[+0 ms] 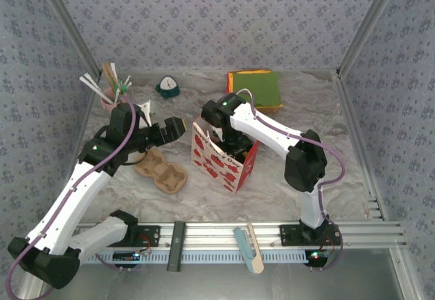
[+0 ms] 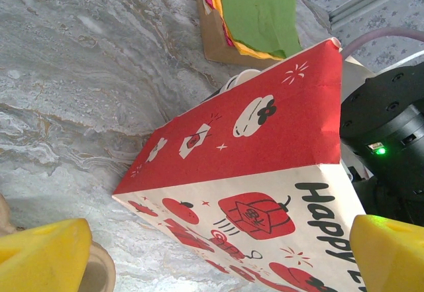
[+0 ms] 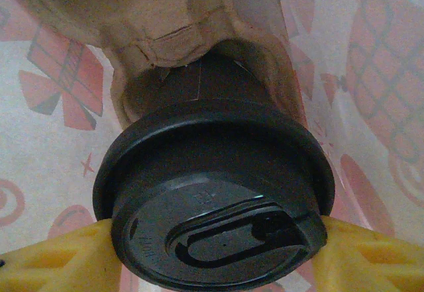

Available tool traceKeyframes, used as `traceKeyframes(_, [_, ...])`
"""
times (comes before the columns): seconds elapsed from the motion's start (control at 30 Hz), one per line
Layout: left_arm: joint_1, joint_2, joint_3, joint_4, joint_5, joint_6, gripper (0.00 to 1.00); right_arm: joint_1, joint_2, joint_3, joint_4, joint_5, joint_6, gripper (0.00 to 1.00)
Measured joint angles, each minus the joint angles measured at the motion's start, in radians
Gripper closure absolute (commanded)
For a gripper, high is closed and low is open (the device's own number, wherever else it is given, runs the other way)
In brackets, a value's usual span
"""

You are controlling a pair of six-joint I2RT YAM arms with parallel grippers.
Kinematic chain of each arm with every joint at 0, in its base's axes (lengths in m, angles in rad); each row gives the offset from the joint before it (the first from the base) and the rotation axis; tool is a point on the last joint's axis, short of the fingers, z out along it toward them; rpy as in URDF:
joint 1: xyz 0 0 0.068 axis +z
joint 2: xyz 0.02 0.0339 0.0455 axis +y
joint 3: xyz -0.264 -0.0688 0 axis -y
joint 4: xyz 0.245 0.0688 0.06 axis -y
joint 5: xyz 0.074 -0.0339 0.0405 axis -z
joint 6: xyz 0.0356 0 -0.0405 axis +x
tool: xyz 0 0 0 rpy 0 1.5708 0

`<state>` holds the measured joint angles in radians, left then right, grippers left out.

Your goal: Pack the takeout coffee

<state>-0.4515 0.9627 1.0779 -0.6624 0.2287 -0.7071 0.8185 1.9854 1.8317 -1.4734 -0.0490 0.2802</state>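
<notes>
my right end effector (image 3: 213,252) grips the dark paper cup with a round black plastic lid (image 3: 215,193) inside the red-and-white printed paper bag (image 1: 221,165); my left end effector (image 1: 177,126) hangs open beside the bag.

in the right wrist view my yellow fingers (image 3: 53,259) press against the lid's rim on both sides. the cup's body sits in a socket of a brown moulded cardboard holder (image 3: 172,27), with the bag's printed wall behind it. the bag stands near the middle of the marbled surface (image 1: 197,92). my left end effector, jaws spread wide and holding nothing, hovers just left of the bag, above a brown cardboard cup carrier (image 1: 162,171) that lies on the surface toward its left edge. in the left wrist view the bag's white side with red drawings shows in the space between my yellow fingertips (image 2: 46,255).
</notes>
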Motion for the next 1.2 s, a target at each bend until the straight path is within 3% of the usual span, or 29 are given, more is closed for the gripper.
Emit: traceKeyframes(1.2, [0.0, -0.011, 0.0, 0.0, 0.0, 0.0, 0.0, 0.003, 0.005, 0.006, -0.004, 0.003, 0.0, 0.3])
